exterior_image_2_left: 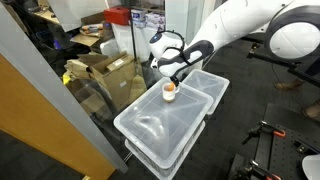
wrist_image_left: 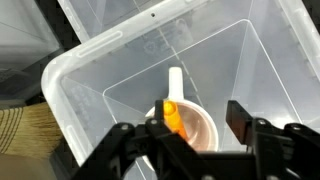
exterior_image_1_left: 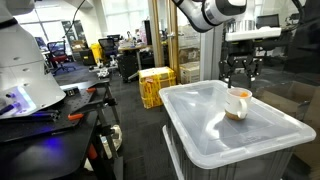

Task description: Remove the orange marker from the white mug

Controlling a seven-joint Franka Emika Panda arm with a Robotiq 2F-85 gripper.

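The white mug stands on top of a large translucent white plastic bin, its handle pointing away in the wrist view. The orange marker leans inside the mug against its left rim, tip sticking up. My gripper is open, just above the mug, with one finger at the marker's side and the other beyond the mug's right rim. In both exterior views the mug sits directly under the gripper. The jaws hold nothing.
The bin rests on a second, similar bin. A yellow crate stands on the floor behind it. Cardboard boxes lie beyond a glass wall. A workbench with tools is to one side.
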